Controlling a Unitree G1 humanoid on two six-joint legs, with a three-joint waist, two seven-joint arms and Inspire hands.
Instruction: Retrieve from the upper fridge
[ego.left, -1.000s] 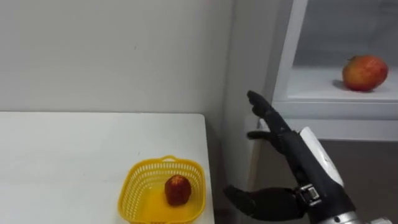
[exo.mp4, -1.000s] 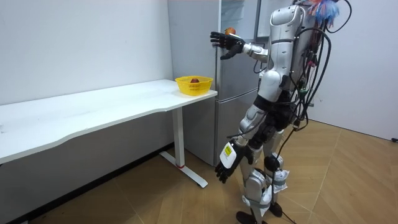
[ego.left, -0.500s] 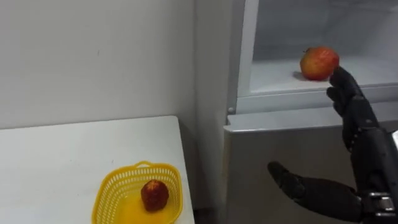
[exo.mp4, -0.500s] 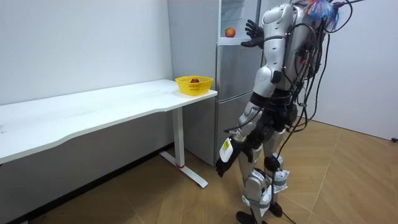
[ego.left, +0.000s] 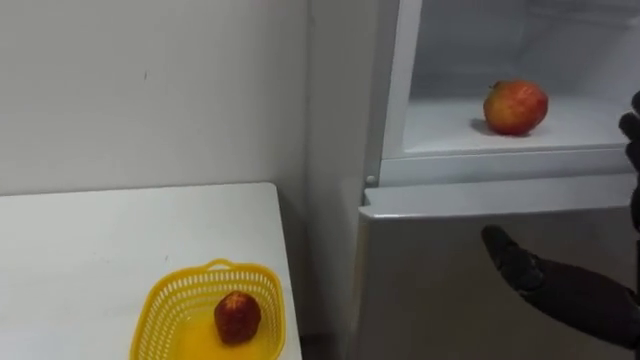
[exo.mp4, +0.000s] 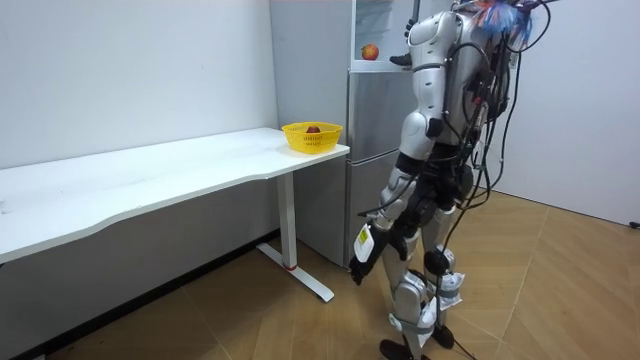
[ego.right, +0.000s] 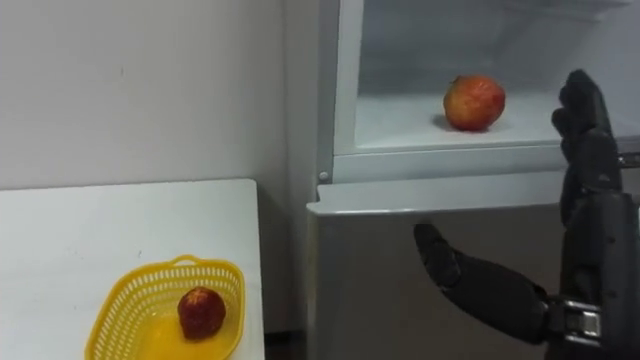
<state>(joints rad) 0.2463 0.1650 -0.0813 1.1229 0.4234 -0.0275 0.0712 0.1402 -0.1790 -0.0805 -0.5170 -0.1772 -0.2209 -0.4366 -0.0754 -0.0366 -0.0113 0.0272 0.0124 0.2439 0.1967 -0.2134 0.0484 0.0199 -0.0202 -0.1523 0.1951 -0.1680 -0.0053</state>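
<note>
A red-yellow apple (ego.left: 515, 107) (ego.right: 474, 102) rests on the white shelf (ego.left: 480, 140) of the open upper fridge compartment; the room view shows the apple (exo.mp4: 370, 51) too. My right hand (ego.right: 590, 250) (ego.left: 580, 300) is raised in front of the fridge, right of the apple and apart from it. It is open, fingers pointing up and thumb stretched left, and it holds nothing. My left hand (exo.mp4: 362, 268) hangs by my thigh, fingers relaxed.
A yellow basket (ego.left: 170, 300) (ego.right: 120, 310) with a dark red fruit (ego.left: 236, 317) stands at the white table's (ego.left: 100, 240) right end, just left of the fridge. The shut lower fridge door (ego.left: 430, 270) is below the shelf. I stand facing the fridge (exo.mp4: 375, 150).
My right hand has moved right in the last half second. The apple and the basket have stayed put.
</note>
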